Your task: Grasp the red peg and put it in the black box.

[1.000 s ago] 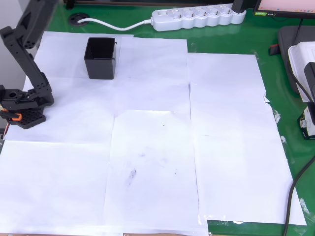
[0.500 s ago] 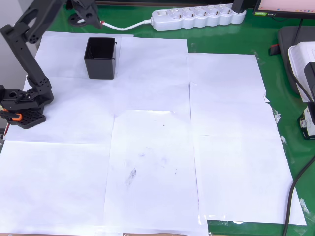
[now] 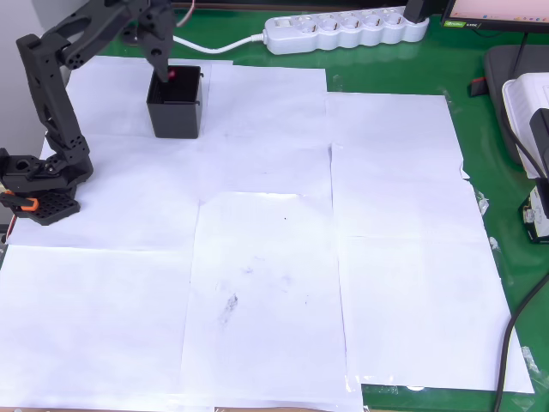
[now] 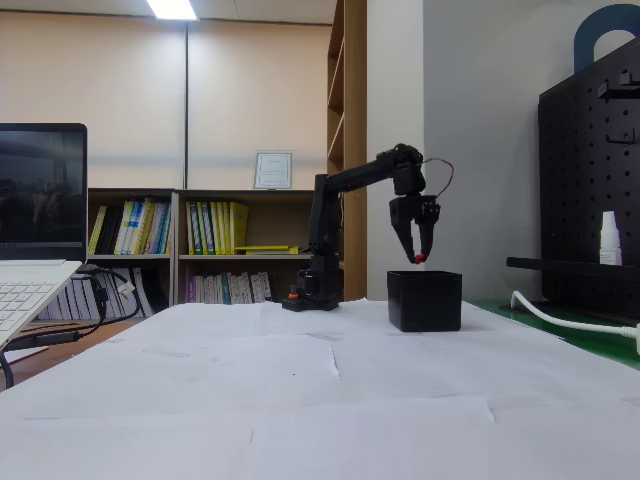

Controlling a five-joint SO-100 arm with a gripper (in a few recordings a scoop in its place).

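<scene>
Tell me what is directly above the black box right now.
The gripper hangs just above the black box, pinching the red peg at its fingertips. In the overhead view the red peg shows over the box's opening. The box's floor is dark, so its contents cannot be made out.

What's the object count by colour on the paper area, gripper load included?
Red: 1, the red peg, held at the tips of the gripper just above the box.
Black: 1, the black box, standing on the white paper sheets.
Total: 2
</scene>
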